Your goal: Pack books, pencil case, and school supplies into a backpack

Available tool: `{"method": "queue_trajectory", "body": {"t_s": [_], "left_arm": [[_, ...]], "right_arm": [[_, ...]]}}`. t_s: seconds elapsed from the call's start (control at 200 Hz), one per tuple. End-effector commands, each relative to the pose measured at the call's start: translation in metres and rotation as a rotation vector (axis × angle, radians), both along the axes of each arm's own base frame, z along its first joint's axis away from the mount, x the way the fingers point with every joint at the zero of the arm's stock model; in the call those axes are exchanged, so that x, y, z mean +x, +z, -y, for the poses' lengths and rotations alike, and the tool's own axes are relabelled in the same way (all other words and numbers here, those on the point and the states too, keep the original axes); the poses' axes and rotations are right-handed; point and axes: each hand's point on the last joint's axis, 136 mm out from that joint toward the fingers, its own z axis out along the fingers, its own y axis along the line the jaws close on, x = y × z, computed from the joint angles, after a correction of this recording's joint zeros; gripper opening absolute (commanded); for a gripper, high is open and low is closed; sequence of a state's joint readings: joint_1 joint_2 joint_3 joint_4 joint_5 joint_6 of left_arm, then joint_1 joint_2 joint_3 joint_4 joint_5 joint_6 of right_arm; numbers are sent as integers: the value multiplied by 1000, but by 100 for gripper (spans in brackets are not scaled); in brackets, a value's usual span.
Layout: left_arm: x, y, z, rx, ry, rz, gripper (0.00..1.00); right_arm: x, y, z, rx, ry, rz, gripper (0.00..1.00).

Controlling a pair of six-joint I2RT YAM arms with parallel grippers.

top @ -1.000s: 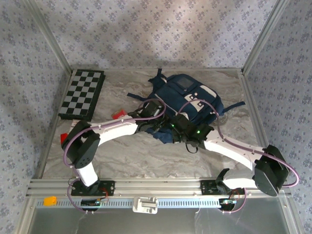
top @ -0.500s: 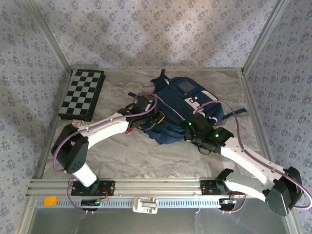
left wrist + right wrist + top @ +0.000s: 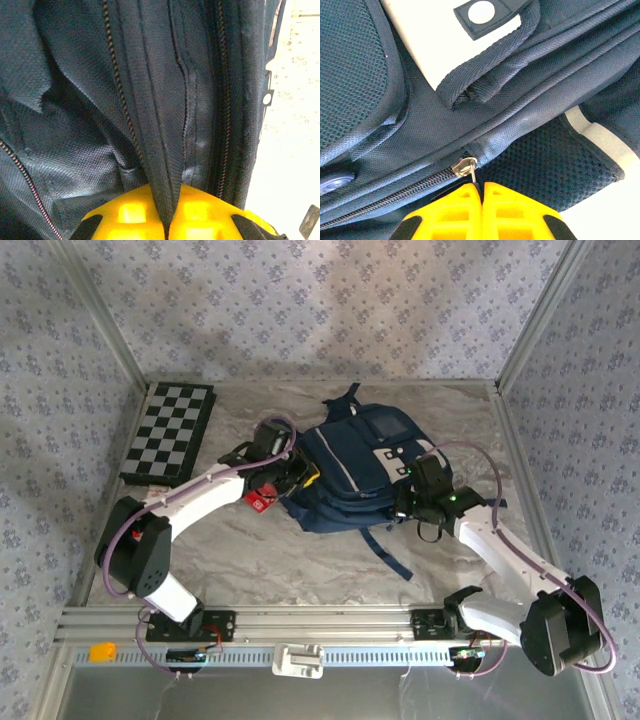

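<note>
The navy backpack (image 3: 352, 462) lies flat mid-table, white patches up, one strap trailing toward the front. My left gripper (image 3: 303, 477) is at its left edge, shut on a fold of the backpack's fabric (image 3: 169, 165) beside a zipper track. My right gripper (image 3: 405, 503) is at the bag's right side, shut on the metal zipper pull (image 3: 471, 171) at the end of a zipper. The red pencil case (image 3: 259, 501) lies on the table just left of the bag, under my left arm. The books and school supplies are out of view.
A black-and-white checkered board (image 3: 168, 432) lies at the back left. The enclosure's metal frame and patterned walls close in the table on three sides. A small orange piece (image 3: 102, 651) sits on the front rail, left.
Both arms have reached farther out, the left gripper to the back left, the right gripper to the right. The backpack between them is drawn out flatter and its strap now trails forward.
</note>
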State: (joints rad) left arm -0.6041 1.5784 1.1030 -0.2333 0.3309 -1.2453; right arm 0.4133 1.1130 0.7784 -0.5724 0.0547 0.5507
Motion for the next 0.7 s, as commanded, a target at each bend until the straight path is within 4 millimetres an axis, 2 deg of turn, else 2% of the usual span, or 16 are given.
{"method": "queue_trajectory", "body": {"t_s": [0.0, 0.06, 0.15, 0.23, 0.32, 0.415, 0.47, 0.585, 0.695], "left_arm": [[39, 17, -30, 61, 95, 103, 0], [38, 18, -24, 57, 60, 112, 0], [33, 24, -20, 64, -3, 139, 16], [21, 25, -31, 123, 1, 158, 27], [5, 26, -35, 169, 0, 179, 36], [-6, 33, -38, 226, 30, 206, 41], [-13, 39, -37, 278, 44, 246, 46], [-27, 47, -35, 415, 64, 311, 56], [-37, 47, -19, 455, 31, 351, 68]], "right_arm": [[-7, -3, 38, -163, -67, -28, 0], [-9, 2, 19, -111, -10, -24, 0], [-17, 12, 3, -47, 22, -24, 30], [-21, 24, -6, 31, 10, -8, 44], [-15, 35, -23, 172, -2, 1, 56], [0, 48, -49, 293, 21, -1, 59], [10, 51, -56, 310, 23, -2, 59], [32, 43, -49, 266, -22, -12, 59], [50, 35, -48, 296, -38, -17, 60]]}}
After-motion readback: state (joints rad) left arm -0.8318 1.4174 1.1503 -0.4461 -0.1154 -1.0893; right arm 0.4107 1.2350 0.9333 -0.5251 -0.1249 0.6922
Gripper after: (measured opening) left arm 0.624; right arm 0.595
